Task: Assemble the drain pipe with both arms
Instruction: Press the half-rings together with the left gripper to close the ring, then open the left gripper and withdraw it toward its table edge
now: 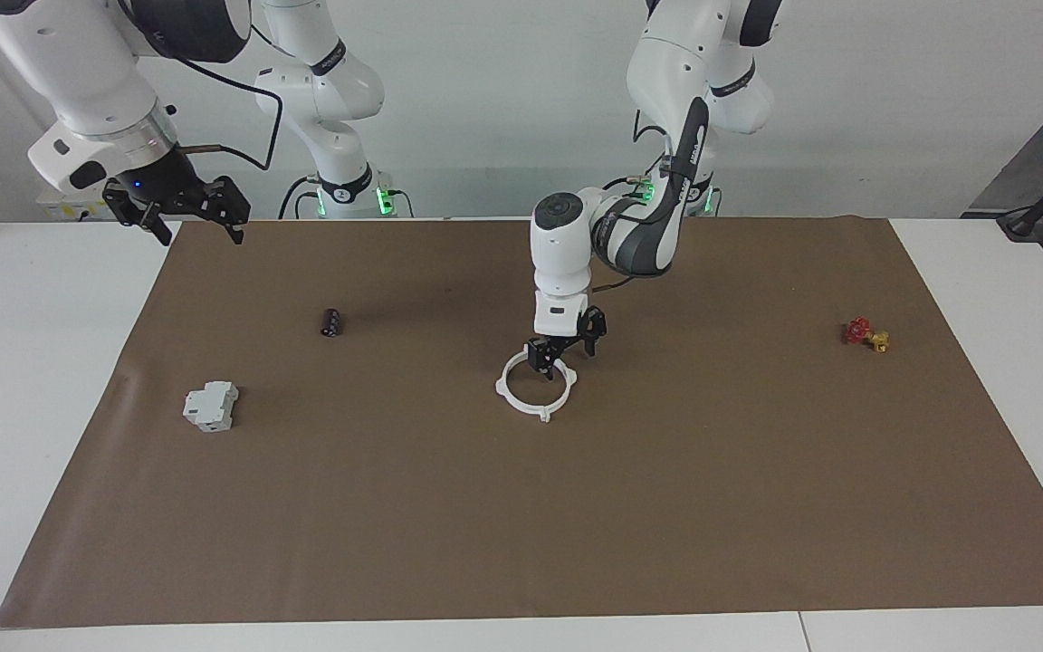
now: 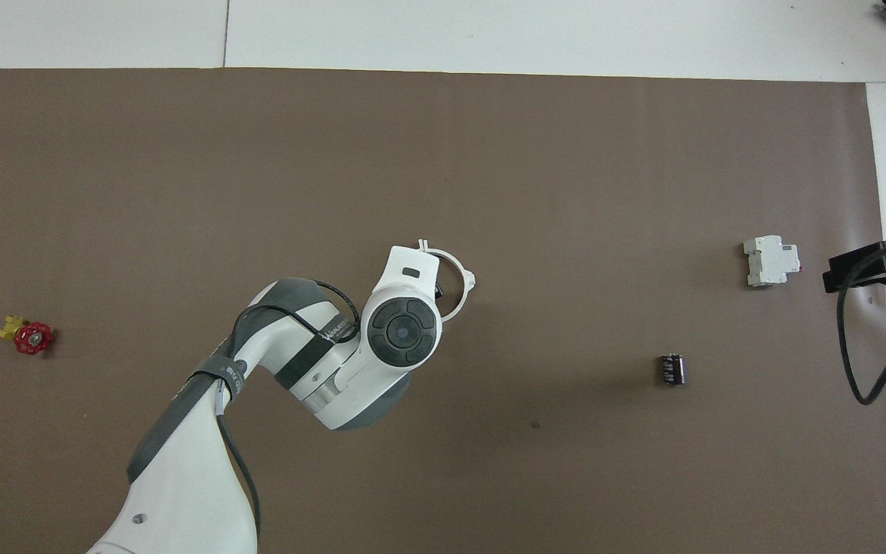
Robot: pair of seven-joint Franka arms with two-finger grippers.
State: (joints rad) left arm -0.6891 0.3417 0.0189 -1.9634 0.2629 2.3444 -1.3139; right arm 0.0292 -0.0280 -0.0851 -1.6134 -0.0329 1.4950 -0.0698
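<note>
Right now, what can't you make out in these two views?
- Overhead view: the left gripper and half of the drain pipe ring are hidden under the left arm's wrist.
- Facing view: whether the ring's halves are locked at the tabs is too small to tell.
- Overhead view: the right gripper is cut off by the picture's edge.

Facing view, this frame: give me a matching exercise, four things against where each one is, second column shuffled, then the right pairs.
Things:
1. drain pipe
2. left gripper
3. right gripper
4. grey-white box

Places:
A. raised over the mat's corner at the right arm's end of the table, jaws open
B. lying as a closed ring mid-mat
C. on the mat toward the right arm's end, farther from the robots than the black cylinder
D. just above the ring's rim, jaws open

Pairs: 1-B, 2-D, 3-A, 4-C
</note>
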